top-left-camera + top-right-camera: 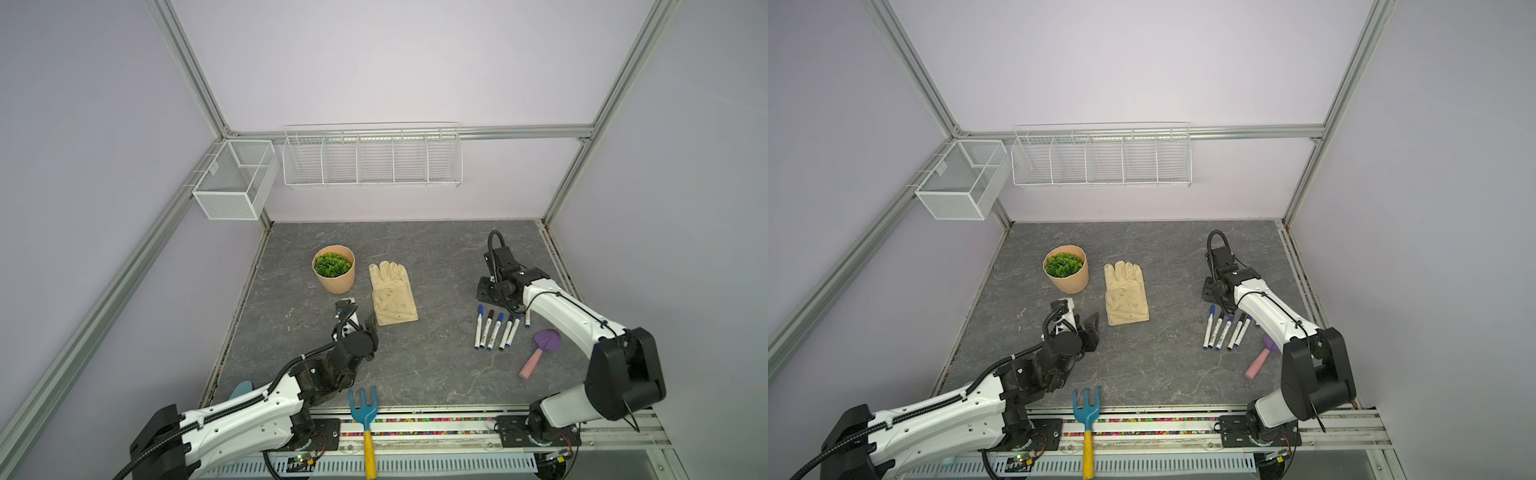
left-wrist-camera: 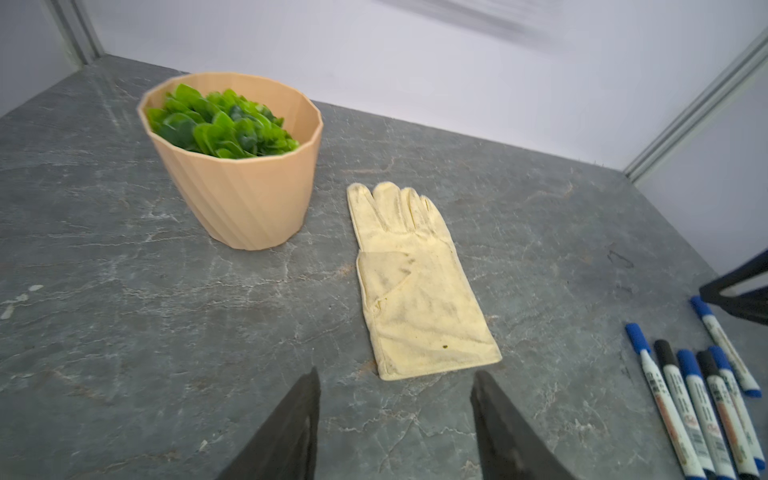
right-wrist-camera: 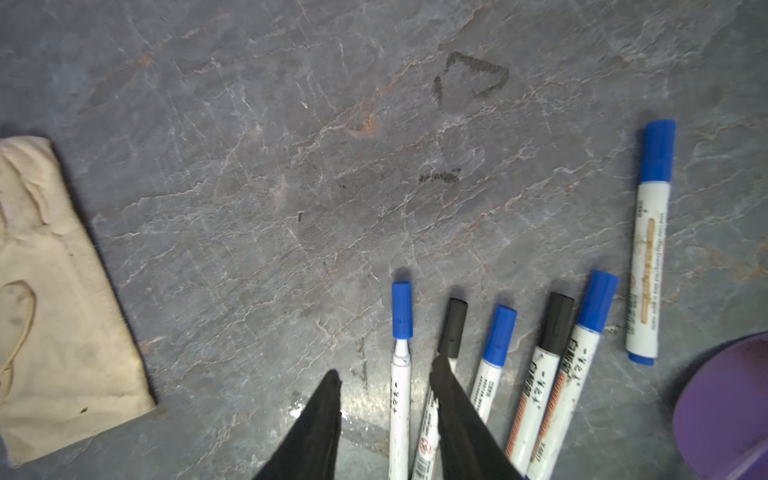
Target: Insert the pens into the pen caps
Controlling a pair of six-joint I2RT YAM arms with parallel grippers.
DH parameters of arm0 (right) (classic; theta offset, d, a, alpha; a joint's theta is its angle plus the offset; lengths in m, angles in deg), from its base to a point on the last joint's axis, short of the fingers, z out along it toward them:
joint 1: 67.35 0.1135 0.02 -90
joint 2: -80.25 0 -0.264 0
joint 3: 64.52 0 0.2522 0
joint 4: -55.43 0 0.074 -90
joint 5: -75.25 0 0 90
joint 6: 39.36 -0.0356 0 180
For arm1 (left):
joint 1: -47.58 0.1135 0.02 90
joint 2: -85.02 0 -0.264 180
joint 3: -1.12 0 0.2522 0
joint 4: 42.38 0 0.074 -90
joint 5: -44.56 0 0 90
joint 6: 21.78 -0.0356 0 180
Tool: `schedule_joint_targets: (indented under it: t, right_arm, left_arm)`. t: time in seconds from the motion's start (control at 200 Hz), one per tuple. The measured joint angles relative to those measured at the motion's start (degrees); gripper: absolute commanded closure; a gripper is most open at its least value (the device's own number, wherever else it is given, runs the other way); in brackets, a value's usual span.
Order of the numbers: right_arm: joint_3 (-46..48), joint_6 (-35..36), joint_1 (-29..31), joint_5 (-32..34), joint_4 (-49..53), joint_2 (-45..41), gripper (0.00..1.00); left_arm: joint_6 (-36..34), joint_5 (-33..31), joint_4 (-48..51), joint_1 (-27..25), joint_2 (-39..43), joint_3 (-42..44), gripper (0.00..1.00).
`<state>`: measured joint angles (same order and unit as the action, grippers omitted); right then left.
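Right pincer (image 3: 384, 370), half-open and empty, hovers over the end pen (image 3: 400, 395) nearest the glove (image 3: 62, 291) among six capped pens (image 3: 569, 382) on the surface (image 3: 291, 166), and since its blue cap (image 3: 402, 309) looks not fully seated, pressing it home squarely seems wise, while the left pincer (image 2: 395, 372) hangs wide, empty.

In both top views the left arm (image 1: 249, 409) stretches from the lower left toward the centre, its left gripper (image 2: 395, 374) parted and empty, while the right arm (image 1: 561, 309) bends from the lower right up to mid-right (elbow raised high), right gripper (image 3: 384, 369) with jaws apart.
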<state>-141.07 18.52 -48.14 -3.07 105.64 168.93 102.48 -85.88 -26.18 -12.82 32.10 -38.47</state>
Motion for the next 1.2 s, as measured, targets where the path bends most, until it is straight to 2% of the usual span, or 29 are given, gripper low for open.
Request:
schedule_joint_targets:
  t: [0.16, 0.325, 0.48, 0.71, 0.82, 1.01, 1.124, 1.204]
  right_arm:
    - [0.8, 0.4, 0.0, -1.5, 0.7, 4.3, 0.61]
    - [0.8, 0.9, 0.0, -3.0, 0.9, 6.5, 0.62]
    - [2.2, 1.0, 0.0, -5.0, 0.7, 7.7, 0.63]
    - [5.6, 1.0, 0.0, -7.3, 0.5, 8.0, 0.66]
    - [5.8, 1.1, 0.0, -8.4, -0.2, 8.3, 0.71]
    - [6.0, 0.7, 0.0, -9.2, -0.9, 8.7, 0.89]
    - [6.4, 0.6, 0.1, -10.9, -1.9, 8.3, 0.92]
    - [7.5, 0.6, 0.2, -13.1, -2.6, 7.3, 0.93]
  left_arm:
    - [-3.0, 9.3, -5.0, 0.0, -12.1, -5.6, 0.43]
    - [-7.2, 18.8, -8.6, -1.5, -26.5, -15.5, 0.43]
    - [-9.6, 24.0, -11.0, -3.3, -33.9, -21.6, 0.43]
    - [-10.2, 27.3, -12.5, -3.4, -38.3, -23.5, 0.42]
    - [-10.4, 28.0, -12.5, -3.4, -39.1, -23.6, 0.42]
    - [-10.6, 29.0, -12.6, -3.4, -40.3, -24.4, 0.41]
    - [-10.7, 30.3, -13.0, -3.4, -41.1, -24.5, 0.40]
    - [-11.0, 31.5, -13.0, -3.4, -41.7, -24.5, 0.33]
